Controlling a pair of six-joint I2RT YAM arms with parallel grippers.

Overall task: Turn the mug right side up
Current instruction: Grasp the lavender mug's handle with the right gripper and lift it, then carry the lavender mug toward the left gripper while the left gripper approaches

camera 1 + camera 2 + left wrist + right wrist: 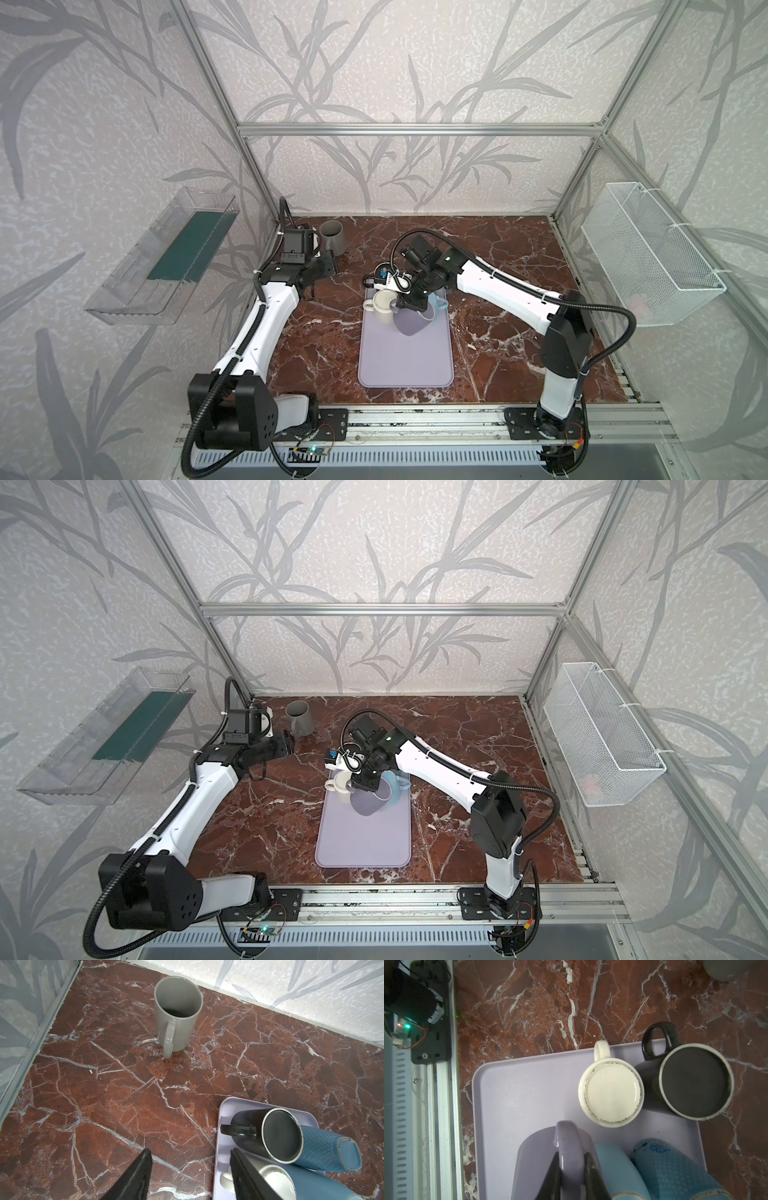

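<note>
— lilac mug [409, 323], where's it sitting?

— over the far end of the lilac tray [405, 361], tipped on a slant among the other mugs. can't tell whether it touches the tray.

— who's got it?

— right gripper [572, 1157]. in the right wrist view its two black fingers [555, 1167] sit either side of the mug's handle, pinching it.

— what's around it?

— white mug [611, 1093] just beside it on the tray, base up, handle pointing out toward the tray's edge. black mug [695, 1081] next to the white one, also base up, at the tray's corner with its handle poking past the rim. a light blue mug [612, 1167] and a dotted blue mug [675, 1169] are on the other side, close against the lilac one.

— and the left gripper [190, 1153]?

— jaws spread, nothing between them. it hangs over the red marble table [498, 249], well apart from the tray, at the back left in both top views.

— anything near it?

— grey mug [176, 1016], standing upright on the marble near the back wall, mouth open to the top, handle facing the left wrist camera.
</note>
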